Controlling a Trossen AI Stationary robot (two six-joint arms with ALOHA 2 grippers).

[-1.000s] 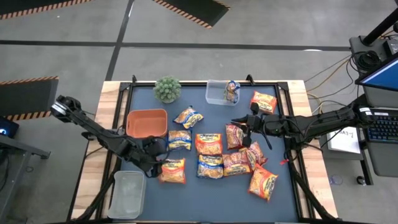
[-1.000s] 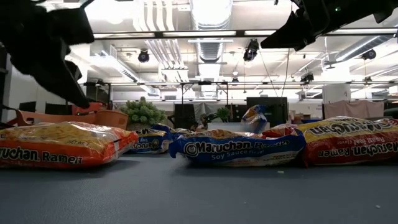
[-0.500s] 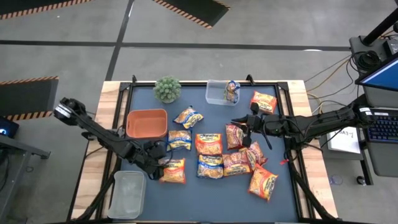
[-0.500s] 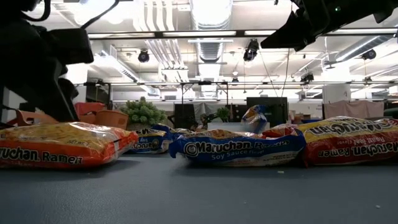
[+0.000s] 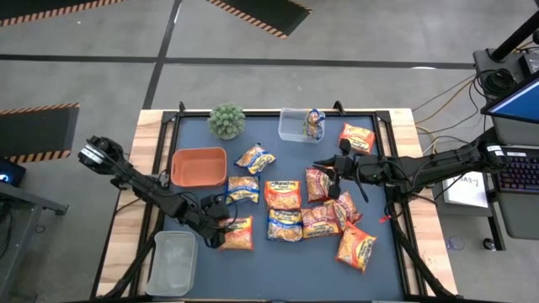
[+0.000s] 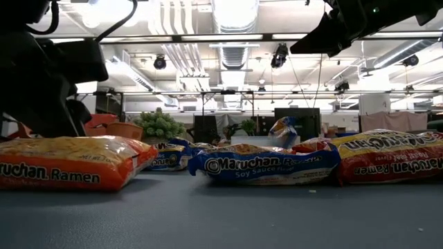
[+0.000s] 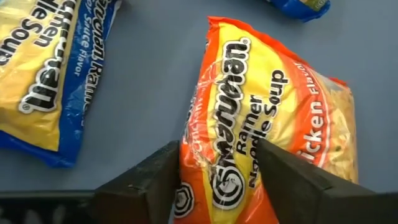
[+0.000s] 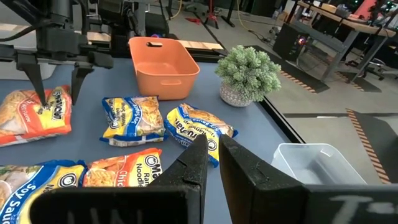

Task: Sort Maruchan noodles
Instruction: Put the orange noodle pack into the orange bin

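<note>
Left gripper (image 7: 214, 171) has dropped onto the orange chicken packet (image 5: 237, 233) at the near-left of the worktop (image 5: 278, 269); a second ago it was above it. Jaws now straddle the packet's end, touching both sides; can't tell yet if it's a firm clamp. Packet not lifted. Looks like pick is mid-grasp, sorting barely begun: other noodle packets (image 5: 285, 195) sit clustered mid-worktop, orange tray (image 5: 200, 167) empty. Right gripper (image 5: 330, 178) parked above the cluster, jaws together, holding nothing.

About a dozen Maruchan noodles (image 5: 285, 208) packets lie flat, clustered mid-table. Orange ones sit at the near left (image 5: 236, 233) and far right (image 5: 357, 137).
</note>
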